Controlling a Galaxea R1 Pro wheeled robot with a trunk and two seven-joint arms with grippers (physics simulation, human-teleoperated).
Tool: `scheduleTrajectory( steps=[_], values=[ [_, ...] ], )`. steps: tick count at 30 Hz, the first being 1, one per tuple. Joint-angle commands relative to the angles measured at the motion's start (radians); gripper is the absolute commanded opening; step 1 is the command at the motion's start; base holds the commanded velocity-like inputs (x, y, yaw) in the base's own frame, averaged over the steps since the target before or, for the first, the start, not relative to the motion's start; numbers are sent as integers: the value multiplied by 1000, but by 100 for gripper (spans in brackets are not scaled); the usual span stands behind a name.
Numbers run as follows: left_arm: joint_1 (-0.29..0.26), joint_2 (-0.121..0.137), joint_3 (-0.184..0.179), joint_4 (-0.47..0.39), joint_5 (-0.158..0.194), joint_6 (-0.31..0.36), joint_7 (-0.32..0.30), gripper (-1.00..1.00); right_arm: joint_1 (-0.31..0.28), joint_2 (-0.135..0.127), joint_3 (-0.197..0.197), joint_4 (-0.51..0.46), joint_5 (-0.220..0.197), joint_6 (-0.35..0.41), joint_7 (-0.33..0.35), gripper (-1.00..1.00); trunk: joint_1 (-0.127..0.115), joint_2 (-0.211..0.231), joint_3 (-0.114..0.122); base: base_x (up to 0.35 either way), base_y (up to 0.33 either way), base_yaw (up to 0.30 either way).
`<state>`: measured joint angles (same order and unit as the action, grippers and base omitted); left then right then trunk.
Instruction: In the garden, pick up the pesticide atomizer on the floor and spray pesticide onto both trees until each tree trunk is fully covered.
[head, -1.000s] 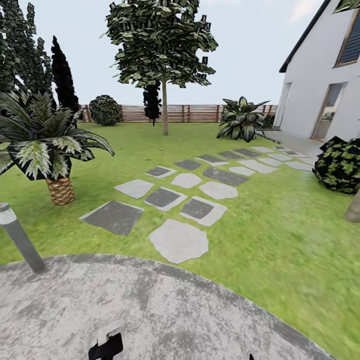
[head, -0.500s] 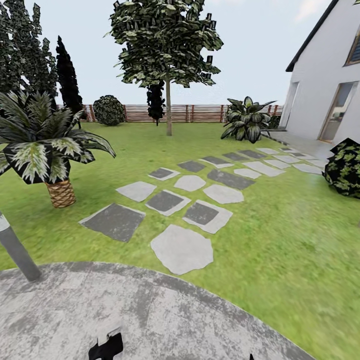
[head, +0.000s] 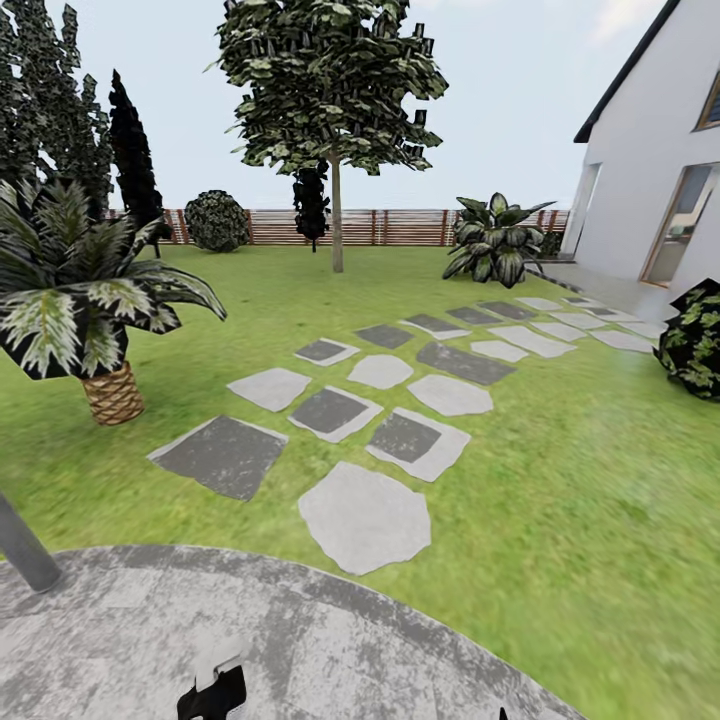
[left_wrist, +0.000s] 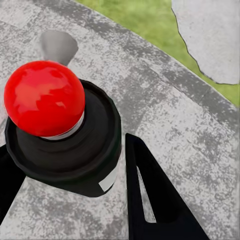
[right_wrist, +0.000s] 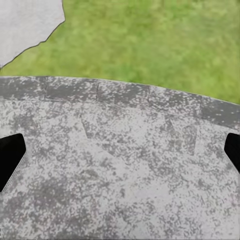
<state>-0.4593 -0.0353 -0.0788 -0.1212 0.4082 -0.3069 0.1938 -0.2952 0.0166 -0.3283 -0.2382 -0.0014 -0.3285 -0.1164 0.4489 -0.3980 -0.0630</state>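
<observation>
The garden lawn (head: 560, 480) spreads ahead to a brown slat fence (head: 400, 227). One tree (head: 330, 80) with a bare grey-brown tree trunk (head: 337, 225) stands far off near the fence. The pesticide atomizer is in view at my left gripper, and the trunk is too far away to show any pesticide. My left gripper (head: 213, 690) hangs low over grey paving. In the left wrist view its fingers (left_wrist: 150, 200) stand apart, with a red dome on a black collar (left_wrist: 45, 97) between them; contact is unclear. My right gripper (right_wrist: 120, 152) is open over bare paving.
A round grey paved pad (head: 300, 640) lies under me. Stepping stones (head: 365, 515) lead across the grass toward the white house (head: 650, 170). A short palm (head: 80, 300) and a grey bollard (head: 22, 548) stand at left. A dark bush (head: 700, 340) sits at right, with dark conifers (head: 130, 150) at far left.
The whole view has shifted as the camera moved. The bollard has slid toward the lower left edge and the right-hand bush toward the right edge. Both grippers hold the same pose.
</observation>
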Motion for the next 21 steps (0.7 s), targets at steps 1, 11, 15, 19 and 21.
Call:
scheduleTrajectory(
  steps=[1, 11, 15, 19, 21],
  values=[
    [-1, 0, -9, 0, 6, -3, 5, -100, -1, 0, 0, 0, 0, -3, -3, 100, 1, -2, -2, 333, 0, 0],
    [-1, 0, -9, 0, 6, -3, 6, -100, -1, 0, 0, 0, 0, -3, -3, 100, 1, -2, -2, 333, 0, 0],
    [-1, 0, -9, 0, 6, -3, 6, -100, -1, 0, 0, 0, 0, -3, -3, 100, 1, -2, -2, 333, 0, 0],
    [-1, 0, -9, 0, 6, -3, 6, -100, -1, 0, -2, -1, 0, -2, -3, 100, 1, -2, -2, 333, 0, 0],
    [-1, 0, -9, 0, 6, -3, 6, -100, -1, 0, -2, -1, 0, -2, -4, 100, 1, -2, -2, 333, 0, 31]
  ],
)
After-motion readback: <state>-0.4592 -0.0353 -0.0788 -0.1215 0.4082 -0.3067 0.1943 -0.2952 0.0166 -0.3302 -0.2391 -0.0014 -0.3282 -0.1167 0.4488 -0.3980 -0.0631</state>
